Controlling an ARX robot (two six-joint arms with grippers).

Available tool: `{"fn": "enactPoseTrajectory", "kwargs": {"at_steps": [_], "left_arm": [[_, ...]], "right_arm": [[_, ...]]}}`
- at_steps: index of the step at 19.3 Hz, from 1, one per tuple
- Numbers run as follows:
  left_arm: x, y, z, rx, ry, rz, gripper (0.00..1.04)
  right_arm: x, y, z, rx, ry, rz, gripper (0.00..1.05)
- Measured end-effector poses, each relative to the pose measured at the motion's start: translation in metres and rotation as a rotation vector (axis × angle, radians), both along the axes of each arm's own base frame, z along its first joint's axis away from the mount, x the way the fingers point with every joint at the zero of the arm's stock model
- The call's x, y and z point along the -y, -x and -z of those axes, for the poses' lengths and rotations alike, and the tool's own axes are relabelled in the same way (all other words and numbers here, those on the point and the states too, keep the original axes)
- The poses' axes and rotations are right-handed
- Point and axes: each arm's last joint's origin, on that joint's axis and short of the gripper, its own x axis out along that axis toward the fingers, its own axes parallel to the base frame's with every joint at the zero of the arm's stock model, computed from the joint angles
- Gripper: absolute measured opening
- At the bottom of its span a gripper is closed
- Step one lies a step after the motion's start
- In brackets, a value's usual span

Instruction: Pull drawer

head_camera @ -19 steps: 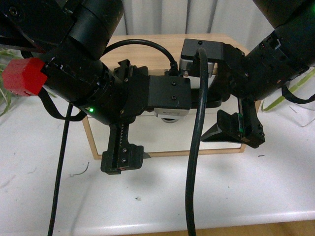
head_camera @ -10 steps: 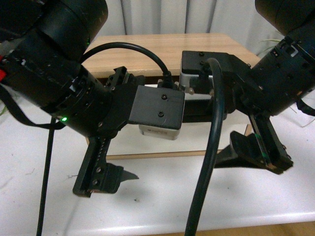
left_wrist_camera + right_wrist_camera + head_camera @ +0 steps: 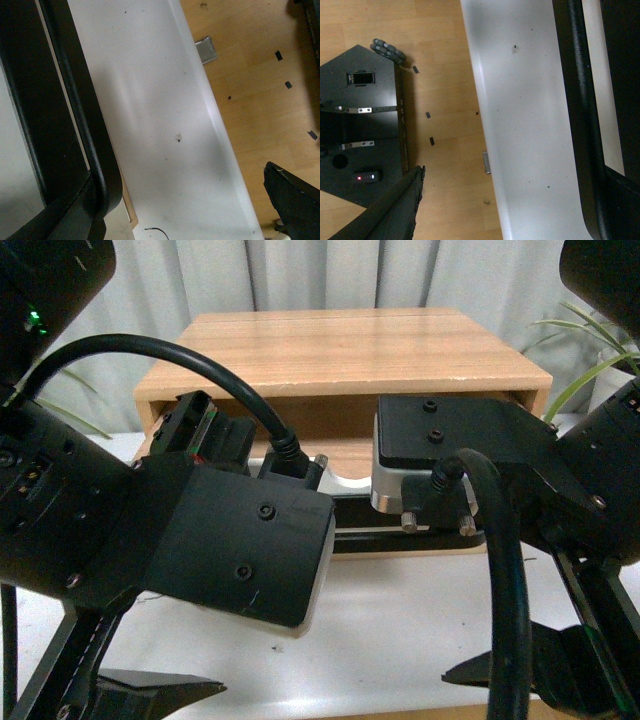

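Drawer (image 3: 352, 486) | out from cabinet (image 3: 340, 350) | both jaws apart, empty

No lettering, label, brand or number is legible anywhere, neither on the drawer (image 3: 348, 484) nor on the black floor unit (image 3: 365, 125).

The drawer (image 3: 348, 478) juts from the cabinet (image 3: 340, 350) (on the table (image 3: 400, 620)); plant (image 3: 590, 360) at right.

My two black robot arms (image 3: 200, 550) hide most of the white-fronted, wood-sided drawer (image 3: 350, 480); only a short strip of its long black bar handle (image 3: 350, 536) shows. At 6 o'clock the frame cuts both arms off.
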Motion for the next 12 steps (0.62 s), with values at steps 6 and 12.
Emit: {"fn": "enactPoseTrajectory", "kwargs": {"at_steps": [6,12], "left_arm": [[-0.008,0.022,-0.003,0.023,0.140,-0.054,0.98],[-0.043,0.056,-0.045,0.138,0.477,-0.208,0.98]], "right_arm": [[0.004,0.010,-0.006,0.064,-0.139,0.110,0.98],[0.052,0.043,-0.059,0.376,-0.381,0.396,0.98]]}}
